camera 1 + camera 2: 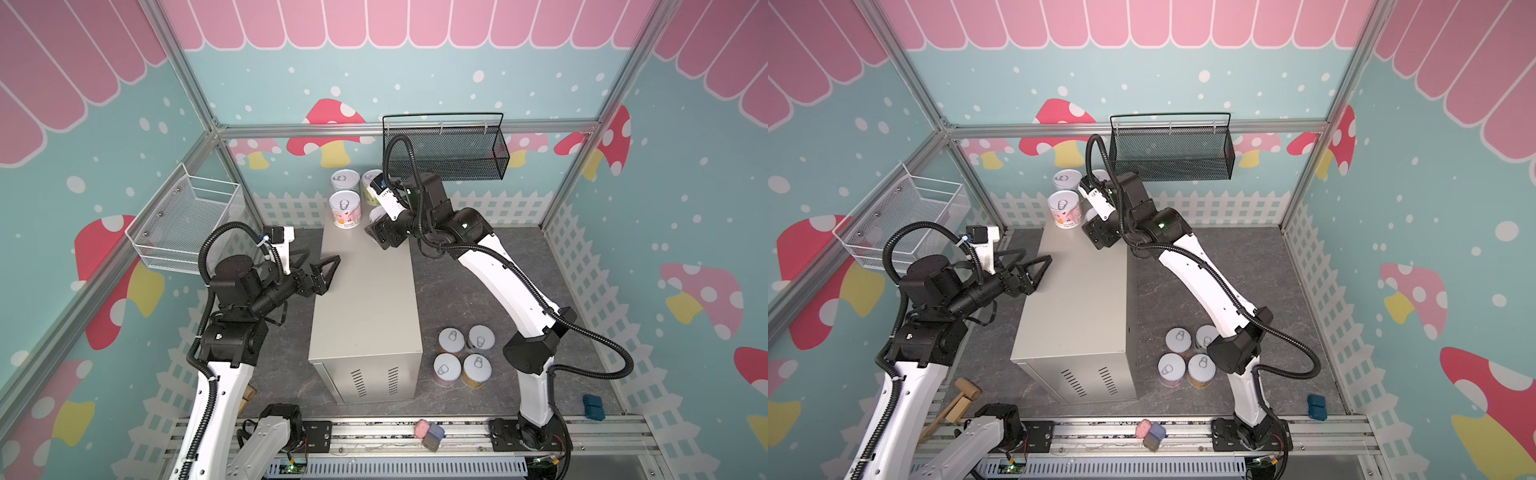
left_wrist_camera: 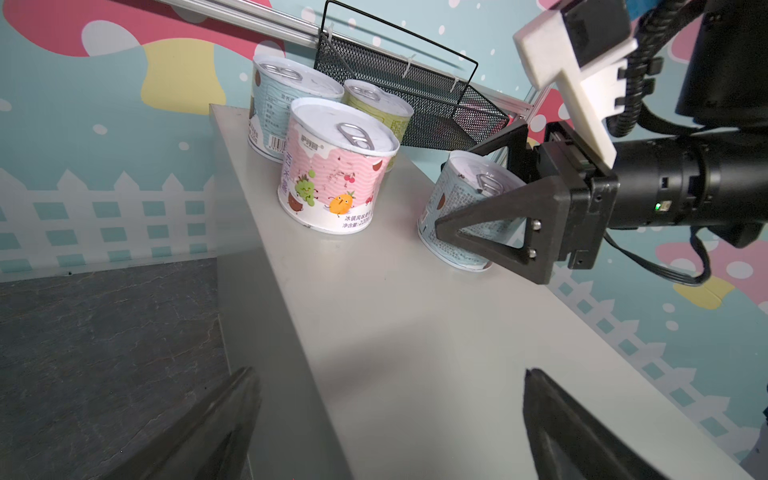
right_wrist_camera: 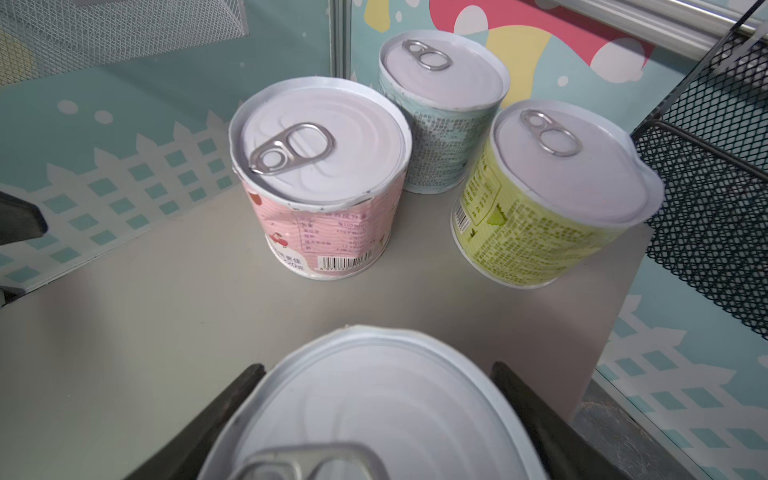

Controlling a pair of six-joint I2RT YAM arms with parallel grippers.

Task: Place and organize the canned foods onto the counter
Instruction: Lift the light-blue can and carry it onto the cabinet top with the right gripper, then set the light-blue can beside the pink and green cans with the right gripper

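I have the right tool (image 2: 453, 189) straddling a light blue can (image 3: 374, 407) that stands upright on the worktop (image 1: 365, 299), near the end away from its vent slots and close to the edge on the right arm's side. The tool's fingers (image 3: 232, 399) sit on either side of the lid, but I cannot tell whether they press the can or stand clear of it. At that same end of the worktop stand a pink can (image 1: 345, 208), a second light blue can (image 1: 345, 179) and a yellow-green can (image 3: 552, 199), close together. My left tool (image 1: 324, 254) hangs released, spread wide over the worktop's opposite edge, holding nothing. On the floor (image 1: 478, 266) just beside the worktop, near its vented end, stand four more cans (image 1: 451, 340) in a cluster.
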